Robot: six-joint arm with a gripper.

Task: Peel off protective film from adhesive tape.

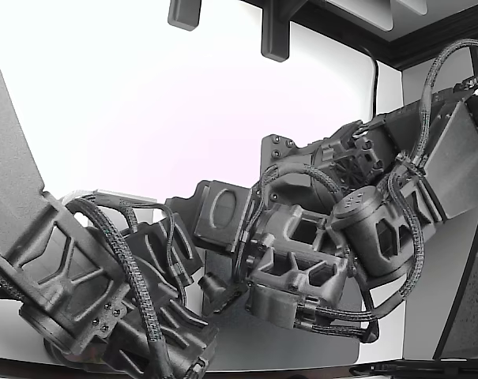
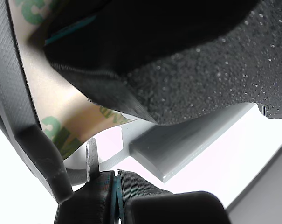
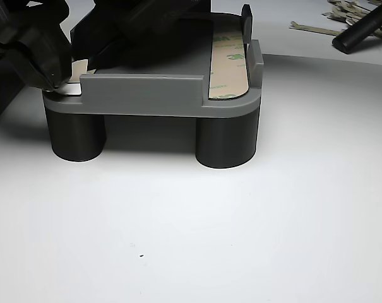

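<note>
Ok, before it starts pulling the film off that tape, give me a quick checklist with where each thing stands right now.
1. Tool at the film corner on the fixture's other-view left: ok.
2. Film actually pinched: cannot tell, contact is hidden.
3. Gray fixture seated flat on its two dark posts: ok.
4. Second tape strip lying flat with liner on: ok.
5. Pull path above the fixture free: cannot tell, arm bodies crowd it.

Left tape strip (image 3: 79, 67) mostly hidden behind the hand (image 3: 48, 53); jaw state unreadable, wrist view crowded up close.
</note>
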